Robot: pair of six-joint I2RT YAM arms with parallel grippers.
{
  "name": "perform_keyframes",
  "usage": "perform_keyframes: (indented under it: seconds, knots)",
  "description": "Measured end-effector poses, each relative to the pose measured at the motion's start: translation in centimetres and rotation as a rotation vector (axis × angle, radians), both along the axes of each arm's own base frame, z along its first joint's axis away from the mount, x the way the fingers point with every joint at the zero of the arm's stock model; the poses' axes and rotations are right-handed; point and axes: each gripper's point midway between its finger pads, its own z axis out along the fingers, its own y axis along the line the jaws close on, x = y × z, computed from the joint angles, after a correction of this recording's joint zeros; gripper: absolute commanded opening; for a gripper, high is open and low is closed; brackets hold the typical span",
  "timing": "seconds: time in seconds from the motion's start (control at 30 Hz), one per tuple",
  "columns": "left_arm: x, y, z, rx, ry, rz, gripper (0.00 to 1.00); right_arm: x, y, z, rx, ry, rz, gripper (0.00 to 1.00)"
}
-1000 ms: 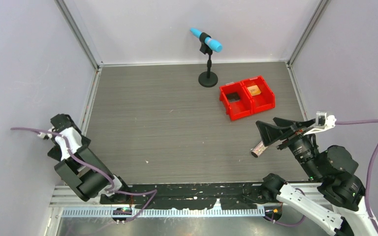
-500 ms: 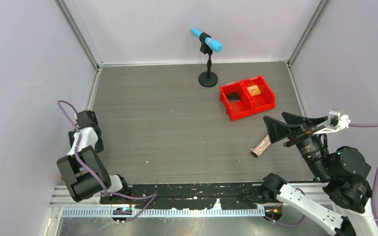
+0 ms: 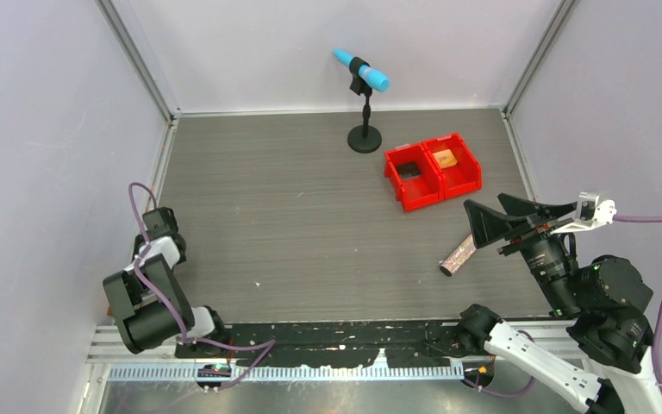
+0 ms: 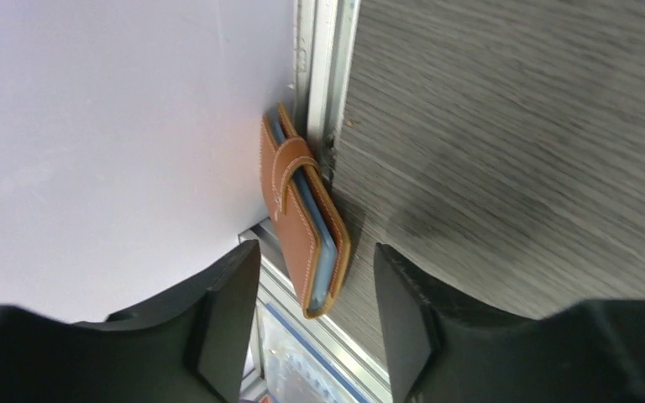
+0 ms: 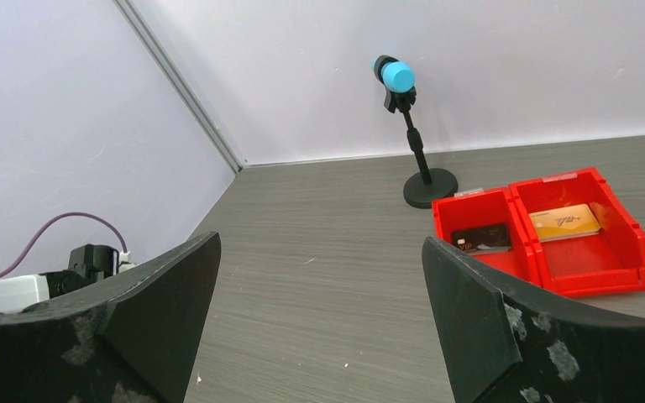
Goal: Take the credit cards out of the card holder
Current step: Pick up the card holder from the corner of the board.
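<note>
The card holder (image 4: 296, 206) is a closed brown leather wallet with a strap tab. It stands on edge against the left wall beside the metal rail. My left gripper (image 4: 317, 277) is open, one finger on each side of the holder's near end with a gap at both sides. In the top view the left arm (image 3: 157, 246) covers the holder. A dark credit card (image 5: 480, 238) and a tan credit card (image 5: 564, 222) each lie in their own red bin. My right gripper (image 3: 493, 224) hangs open and empty at the right, above the table.
Two joined red bins (image 3: 434, 171) stand at the back right. A microphone stand with a blue head (image 3: 364, 103) is to their left. A small silver glittery object (image 3: 457, 256) lies near my right gripper. The left wall and rail (image 4: 323, 75) hem in my left gripper.
My left arm has swung right toward the table and its jaws have narrowed around the card holder's end. My right gripper has drifted slightly right, still open.
</note>
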Motion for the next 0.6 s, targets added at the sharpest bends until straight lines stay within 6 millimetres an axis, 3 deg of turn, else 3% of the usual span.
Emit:
perform_keyframes:
  seconds: [0.27, 0.6]
  knots:
    - [-0.3, 0.7, -0.3, 0.029, 0.049, 0.005, 0.57, 0.1, -0.4, 0.5, 0.000, -0.017, -0.022, 0.99]
    - [-1.4, 1.2, -0.7, 0.019, 0.065, 0.048, 0.52, 0.2, -0.5, 0.8, 0.007, -0.029, -0.027, 0.98]
